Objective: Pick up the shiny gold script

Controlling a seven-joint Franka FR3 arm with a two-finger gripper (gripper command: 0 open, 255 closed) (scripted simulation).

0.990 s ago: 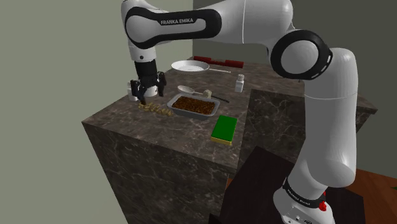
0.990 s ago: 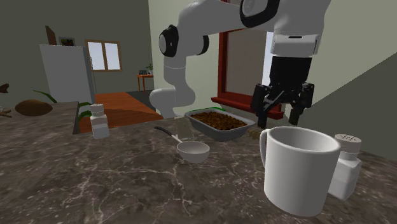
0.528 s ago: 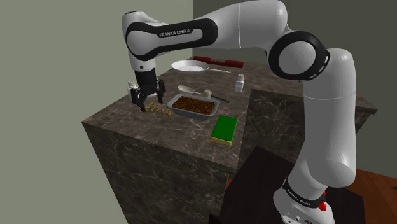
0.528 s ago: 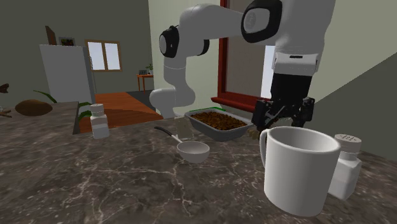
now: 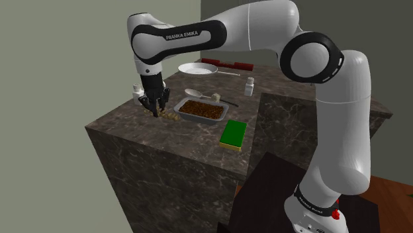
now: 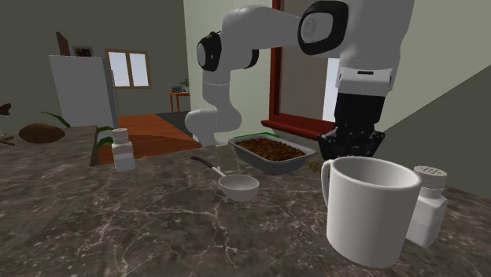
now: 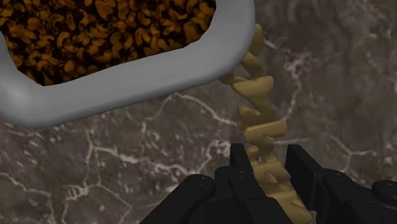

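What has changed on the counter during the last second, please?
The gripper came down beside the tray and its jaws closed on the gold script, which lies on the counter. Tray, sponge and mug stayed put.

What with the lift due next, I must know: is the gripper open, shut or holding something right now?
Gripper: shut on the gold script, its fingers clasping one end of it on the countertop.
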